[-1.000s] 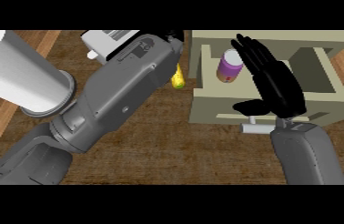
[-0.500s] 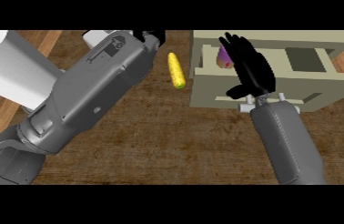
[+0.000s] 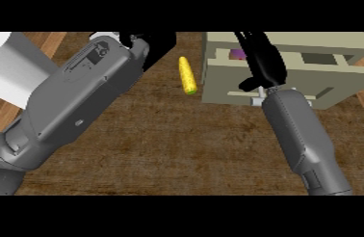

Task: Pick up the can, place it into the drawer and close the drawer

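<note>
Since half a second ago the right robot hand point(image 3: 262, 62) has slid up and left over the drawer point(image 3: 284, 70), so that less of the can point(image 3: 237, 54) shows; the drawer front sits higher and nearer to closed than before.

Surface point(image 3: 177, 144): dark brown wood with a rough, streaked grain, filling most of the head view. Along the left edge a lighter plank strip appears, with a pale grey-white curved body point(image 3: 21, 67) lying over it; what that body is, I cannot tell.

Drawer: pale beige, boxy, flat-walled, pulled open, with rectangular cut-outs in its top face and a small light handle point(image 3: 257, 100) at its front. Corn cob point(image 3: 187, 76): yellow, slim, tapered, lying on the surface just left of the drawer, apart from it. Both forearms are matte grey with rounded casings; both hands are glossy black.

Can: only a small purple patch is visible inside the drawer, at its upper left part, right against the left side of the right robot hand. That hand's fingers are stretched out straight over the drawer opening, thumb off to the lower left, not curled round the can. Whether they touch the can I cannot tell.

Left robot hand point(image 3: 153, 43): at the top of the view, left of the corn, mostly cut off; fingers open or closed, cannot tell.
</note>
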You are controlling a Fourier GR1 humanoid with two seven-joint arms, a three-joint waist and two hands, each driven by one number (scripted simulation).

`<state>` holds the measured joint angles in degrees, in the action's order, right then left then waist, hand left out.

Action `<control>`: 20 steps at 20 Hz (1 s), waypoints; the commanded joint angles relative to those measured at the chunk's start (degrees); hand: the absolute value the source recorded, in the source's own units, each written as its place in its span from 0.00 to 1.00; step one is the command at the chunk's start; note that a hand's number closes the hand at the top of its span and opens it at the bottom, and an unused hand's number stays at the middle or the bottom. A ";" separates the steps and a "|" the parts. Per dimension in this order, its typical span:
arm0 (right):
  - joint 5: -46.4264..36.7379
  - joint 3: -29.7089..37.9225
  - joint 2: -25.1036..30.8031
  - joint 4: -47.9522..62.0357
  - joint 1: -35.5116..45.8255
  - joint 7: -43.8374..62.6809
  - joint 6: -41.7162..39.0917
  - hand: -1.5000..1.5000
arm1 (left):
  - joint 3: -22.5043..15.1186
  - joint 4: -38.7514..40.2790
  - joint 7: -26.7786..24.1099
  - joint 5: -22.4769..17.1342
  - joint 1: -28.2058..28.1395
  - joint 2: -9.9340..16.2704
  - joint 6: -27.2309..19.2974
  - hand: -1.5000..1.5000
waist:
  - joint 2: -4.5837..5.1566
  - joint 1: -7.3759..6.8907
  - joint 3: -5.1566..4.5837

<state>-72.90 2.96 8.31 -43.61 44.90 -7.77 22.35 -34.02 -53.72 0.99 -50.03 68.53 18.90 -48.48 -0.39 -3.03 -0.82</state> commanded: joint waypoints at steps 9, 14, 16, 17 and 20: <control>-0.78 6.15 1.36 20.08 10.40 -0.43 13.56 0.00 | 1.94 -7.22 3.63 1.33 -4.02 5.91 2.02 0.00 | 1.60 -1.28 0.92; -1.66 7.36 2.51 25.10 15.98 0.83 16.03 0.00 | 0.51 -10.85 5.82 3.11 -4.70 6.00 -0.65 0.00 | 1.58 -1.79 0.94; -2.60 7.24 1.47 26.71 15.88 2.54 18.91 0.00 | 0.50 -12.74 6.32 3.27 -6.26 7.46 0.32 0.00 | 1.62 -2.12 0.92; -1.08 8.34 3.92 27.09 17.16 -0.85 17.60 0.00 | 0.20 -11.77 6.71 4.14 -3.75 6.47 -1.25 0.00 | 1.95 -2.09 1.00; -2.63 7.93 4.50 28.79 21.29 2.59 16.33 0.00 | 1.74 -12.35 8.69 3.23 -3.11 8.50 0.68 0.00 | 2.07 -2.64 0.94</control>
<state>-74.79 10.35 11.71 -16.89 61.65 -7.41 37.83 -32.62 -64.74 7.61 -46.92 64.61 26.34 -47.97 1.56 -4.91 0.15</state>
